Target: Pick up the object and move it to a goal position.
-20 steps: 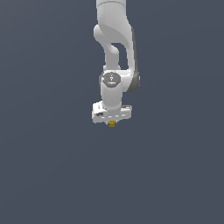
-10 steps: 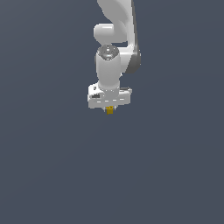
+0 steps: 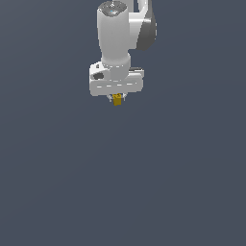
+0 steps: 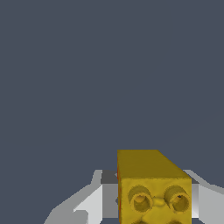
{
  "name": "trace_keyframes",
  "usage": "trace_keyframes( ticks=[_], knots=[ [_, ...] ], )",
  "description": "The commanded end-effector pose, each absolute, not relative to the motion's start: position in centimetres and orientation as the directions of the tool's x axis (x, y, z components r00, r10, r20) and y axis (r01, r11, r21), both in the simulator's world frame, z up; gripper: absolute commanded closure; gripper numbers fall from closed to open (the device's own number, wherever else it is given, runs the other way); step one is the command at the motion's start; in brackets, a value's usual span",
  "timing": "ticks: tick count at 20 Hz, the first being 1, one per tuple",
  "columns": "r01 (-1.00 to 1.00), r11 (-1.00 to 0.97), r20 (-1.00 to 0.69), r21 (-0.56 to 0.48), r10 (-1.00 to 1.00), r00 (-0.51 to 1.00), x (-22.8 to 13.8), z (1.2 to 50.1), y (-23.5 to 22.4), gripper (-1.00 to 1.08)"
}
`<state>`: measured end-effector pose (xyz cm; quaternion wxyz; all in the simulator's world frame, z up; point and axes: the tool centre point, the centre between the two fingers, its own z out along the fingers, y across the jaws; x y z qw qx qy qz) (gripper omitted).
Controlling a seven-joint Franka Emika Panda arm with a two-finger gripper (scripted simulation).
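Observation:
The object [image 3: 116, 100] is a tiny mustard-yellow blocky piece held between the fingers of my white gripper [image 3: 116, 99], high above the plain dark grey floor. The gripper is shut on it and points straight down under the white arm. In the wrist view the object [image 4: 151, 188] fills the space between the two pale grey fingers [image 4: 89, 205]; its near face shows two round studs. Its upper part is hidden by the gripper body in the exterior view.
Only a flat dark grey floor [image 3: 144, 192] shows around and below the gripper. No other objects or edges are in view.
The arm has risen and shifted slightly toward the exterior view's left, carrying the yellow object with it. The gripper has stayed shut on it.

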<state>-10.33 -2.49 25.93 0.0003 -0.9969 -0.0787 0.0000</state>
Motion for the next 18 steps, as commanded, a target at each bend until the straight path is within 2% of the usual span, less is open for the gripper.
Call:
trace_keyframes(
  ticks=[1, 10, 18],
  knots=[
    [0.157, -0.988, 0.000, -0.001, 0.157, 0.988, -11.2, 28.6, -2.8, 1.08],
    [0.157, -0.988, 0.000, -0.001, 0.157, 0.988, -13.4, 36.6, -3.8, 1.08],
    [0.157, -0.988, 0.000, 0.000, 0.157, 0.988, -14.3, 40.6, -4.4, 1.08]
  ],
)
